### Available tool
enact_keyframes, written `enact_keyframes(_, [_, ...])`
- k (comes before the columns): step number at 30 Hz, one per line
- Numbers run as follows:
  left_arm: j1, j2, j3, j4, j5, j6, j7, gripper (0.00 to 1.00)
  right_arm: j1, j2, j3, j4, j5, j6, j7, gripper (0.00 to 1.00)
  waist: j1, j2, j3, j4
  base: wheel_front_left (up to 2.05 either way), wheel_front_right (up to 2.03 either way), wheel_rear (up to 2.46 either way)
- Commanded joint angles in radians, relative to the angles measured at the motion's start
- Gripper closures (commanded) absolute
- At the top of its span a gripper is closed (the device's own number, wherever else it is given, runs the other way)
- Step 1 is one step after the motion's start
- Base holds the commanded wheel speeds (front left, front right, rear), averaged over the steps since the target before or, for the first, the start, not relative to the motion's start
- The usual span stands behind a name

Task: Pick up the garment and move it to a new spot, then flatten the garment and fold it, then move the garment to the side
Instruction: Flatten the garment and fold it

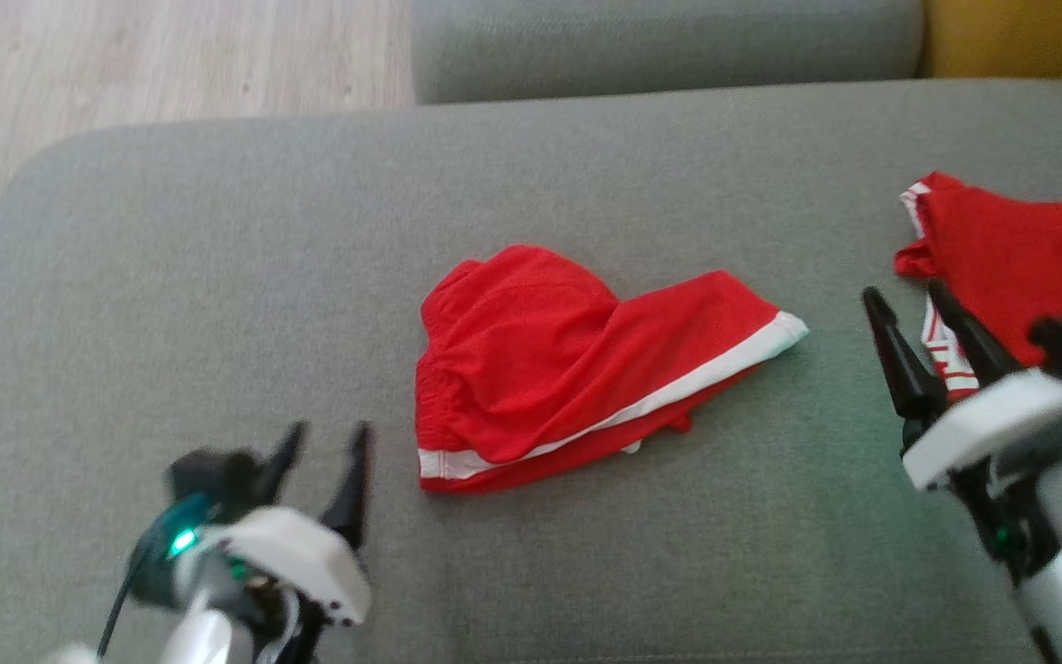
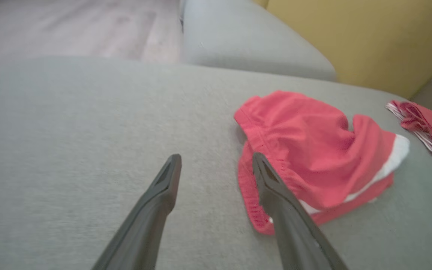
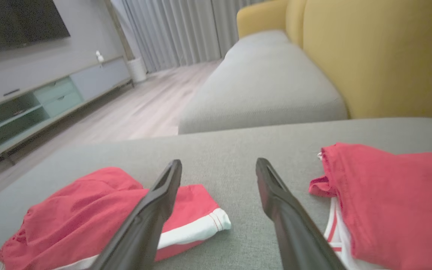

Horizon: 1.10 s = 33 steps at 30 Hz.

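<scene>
Right claw [image 1: 902,291] covers part of the edge-cut second garment [image 1: 1020,254].

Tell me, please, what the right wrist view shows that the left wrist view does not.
Right wrist view: a television, a cabinet, curtains, and the right fingers, open. Left wrist view: the left fingers, open, one crossing in front of the red shorts. Shared: the red shorts, a second red garment, the grey cushion, the yellow backrest.
</scene>
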State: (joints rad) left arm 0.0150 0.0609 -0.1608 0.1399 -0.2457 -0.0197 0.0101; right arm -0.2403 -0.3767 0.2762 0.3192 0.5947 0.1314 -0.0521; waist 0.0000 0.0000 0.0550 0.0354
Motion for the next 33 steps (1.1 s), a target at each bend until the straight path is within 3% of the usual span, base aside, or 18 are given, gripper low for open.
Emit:
enact_keyframes(1, [-0.062,0.011,0.017,-0.038,-0.012,-0.013,0.035,0.0,-0.05,-0.031,0.026,-0.017,0.022,-0.001,0.034,0.0,0.0,0.0,0.018,0.01,0.0,0.0,0.0])
enact_keyframes(5, [-0.084,0.02,-0.013,-0.061,-0.087,-0.06,0.194,0.0,-0.128,-0.072,0.084,0.048,0.14,-0.001,0.239,0.0,0.0,0.0,0.059,0.026,0.0,0.0,0.0])
enact_keyframes(10, [-0.13,0.042,-0.085,-0.066,-0.145,-0.095,0.319,0.0,-0.236,-0.109,0.122,0.158,0.28,-0.001,0.452,0.0,0.0,0.0,0.115,0.051,0.0,0.0,0.0])
enact_keyframes(13, [-0.157,0.06,-0.115,-0.047,-0.17,-0.103,0.345,0.0,-0.276,-0.116,0.144,0.199,0.325,-0.001,0.506,0.0,0.0,0.0,0.137,0.062,0.0,0.0,0.0])
enact_keyframes(21, [-0.237,0.082,-0.177,0.012,-0.208,-0.109,0.344,0.0,-0.344,-0.138,0.221,0.254,0.405,-0.001,0.591,0.0,0.0,0.0,0.175,0.08,0.0,0.0,0.0])
enact_keyframes(33, [-0.264,0.119,-0.259,0.019,-0.291,-0.111,0.364,0.0,-0.374,-0.142,0.32,0.266,0.475,-0.001,0.564,0.0,0.0,0.0,0.186,0.077,0.0,0.0,0.0])
